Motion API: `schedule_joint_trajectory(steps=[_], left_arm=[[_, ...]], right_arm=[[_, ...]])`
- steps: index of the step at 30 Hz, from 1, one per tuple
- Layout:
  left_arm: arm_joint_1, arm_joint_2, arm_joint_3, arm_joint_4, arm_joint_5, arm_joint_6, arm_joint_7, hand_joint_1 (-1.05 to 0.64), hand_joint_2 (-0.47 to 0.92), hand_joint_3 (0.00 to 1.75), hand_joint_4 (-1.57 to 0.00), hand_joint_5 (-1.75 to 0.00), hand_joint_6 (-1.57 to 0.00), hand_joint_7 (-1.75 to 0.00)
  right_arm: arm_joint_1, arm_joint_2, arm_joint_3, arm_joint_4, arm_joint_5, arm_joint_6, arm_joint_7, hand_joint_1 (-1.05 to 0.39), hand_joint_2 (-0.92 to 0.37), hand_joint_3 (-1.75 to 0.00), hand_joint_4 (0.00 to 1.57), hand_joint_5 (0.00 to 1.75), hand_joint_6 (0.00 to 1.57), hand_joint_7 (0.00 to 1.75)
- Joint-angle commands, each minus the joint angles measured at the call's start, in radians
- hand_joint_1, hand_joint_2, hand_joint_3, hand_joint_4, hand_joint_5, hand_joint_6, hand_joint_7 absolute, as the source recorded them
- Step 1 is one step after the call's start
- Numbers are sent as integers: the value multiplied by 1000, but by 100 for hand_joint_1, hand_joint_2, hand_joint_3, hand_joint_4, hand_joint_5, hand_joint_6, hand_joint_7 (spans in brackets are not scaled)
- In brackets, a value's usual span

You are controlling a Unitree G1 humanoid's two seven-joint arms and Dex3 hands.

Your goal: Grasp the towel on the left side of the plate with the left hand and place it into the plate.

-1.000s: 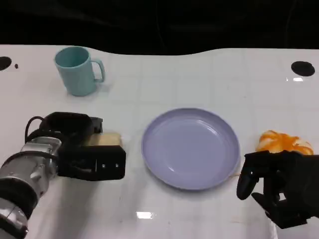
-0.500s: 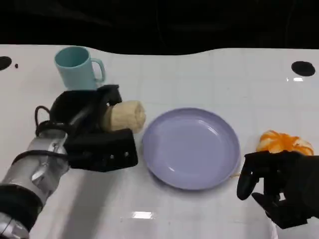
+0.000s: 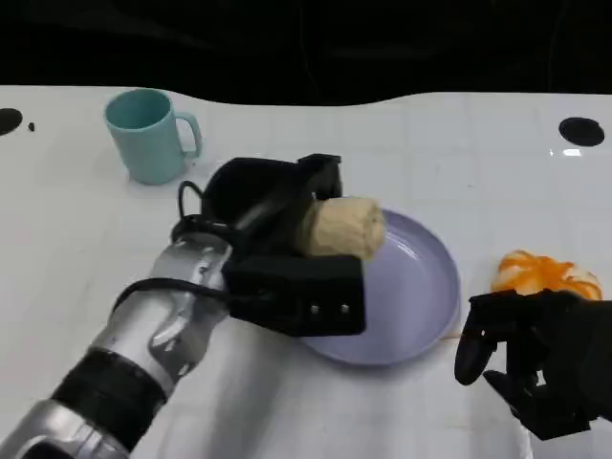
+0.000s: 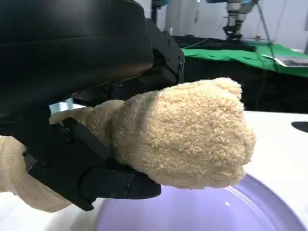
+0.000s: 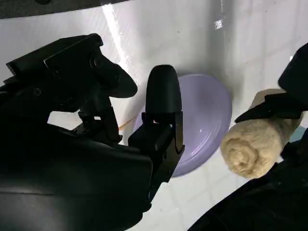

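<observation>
at the far left of the white surface [image 3: 459, 143] we see a teal mug [image 3: 145, 134], standing upright and well apart from our work. next comes our left hand [image 3: 287, 253], raised above the surface, with its fingers [image 4: 120, 185] clamped on the rolled towel [image 3: 339, 228]. the towel is beige terry cloth, wound into a short roll, and it hangs over the left part of the lavender plate [image 3: 421, 287], not touching it as far as we can judge. in the left wrist view the free end of the roll sticks out past the fingers and the plate lies just under it.

we judge the towel to be light and soft. it gives under pressure, it is not slippery, and it cannot break, so a firm hold around the middle of the roll is the right place; a hold at one end might let it unwind. we think it will land quietly and may loosen a little when let go.

to the right of the plate lies an orange object [image 3: 545, 273], maybe peel, we cannot tell exactly. at the far right our right hand [image 3: 535, 359] hovers near the plate's edge, its fingers apart and holding nothing.
</observation>
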Motion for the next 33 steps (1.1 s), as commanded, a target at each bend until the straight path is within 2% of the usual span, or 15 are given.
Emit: schedule_joint_trajectory(steps=[1, 4, 6, 7, 8, 9, 11, 14, 16, 18, 27, 30, 33], left_arm=[[-57, -49, -39, 10, 25, 28, -44, -23, 58, 75, -86, -175, -68, -149], [-80, -82, -60, 28, 34, 53, -83, -25, 68, 56, -85, -175, -73, -127], [-93, -103, -69, 42, 31, 73, -113, -27, 81, 36, -77, -174, -77, -93], [-96, -110, -72, 50, 29, 77, -121, -29, 87, 25, -78, -163, -81, -69], [-98, -114, -74, 56, 27, 77, -128, -29, 90, 21, -76, -156, -82, -57], [-100, -114, -80, 60, 31, 77, -136, -30, 91, 20, -73, -146, -84, -46], [-105, -108, -94, 56, 41, 85, -173, -35, 92, 18, -55, -121, -71, -23], [-108, -93, -113, 37, 61, 105, -225, -47, 92, 19, -41, -57, -52, -4], [-106, -86, -122, 32, 75, 115, -236, -53, 92, 17, -36, -38, -43, -1], [-104, -80, -127, 29, 86, 119, -247, -60, 92, 14, -34, -32, -37, 0], [-88, -41, -113, -34, 71, 124, -325, -75, 92, 10, -24, -26, -25, 0], [-74, -17, -90, -70, 40, 111, -346, -76, 92, 10, -22, -26, -25, -1], [-46, 11, -46, -142, -14, 113, -388, -71, 92, 13, -27, -30, -31, -3]], right_arm=[[5, -9, -1, 2, -3, -16, -2, 0, -60, -104, 71, 170, 68, 142], [6, -5, 2, 2, -6, -16, -6, 0, -59, -104, 71, 170, 68, 141], [6, -3, 6, 0, -11, -8, -9, 0, -60, -104, 71, 169, 69, 142], [5, -3, 8, -1, -13, -6, -10, 0, -60, -104, 71, 169, 69, 143], [4, -4, 9, -1, -15, -7, -10, 0, -60, -103, 72, 169, 69, 143], [3, -4, 11, -1, -17, -7, -9, 0, -60, -103, 72, 169, 69, 143], [2, -1, 10, -3, -15, -6, -7, 0, -60, -102, 71, 170, 68, 143], [1, 3, 7, -3, -11, -6, -7, 0, -61, -102, 71, 170, 67, 143], [2, 3, 4, -1, -9, -11, -5, 1, -61, -102, 71, 170, 67, 143], [3, 4, -1, -4, -3, 1, -3, 0, -62, -101, 69, 169, 67, 142], [5, -6, -5, -1, -6, -9, 1, 0, -62, -100, 69, 170, 67, 142], [4, -6, -6, -2, -5, -9, 2, 1, -62, -100, 69, 170, 67, 142], [6, -10, -5, 7, -8, -34, 2, 1, -62, -100, 70, 170, 67, 143]])
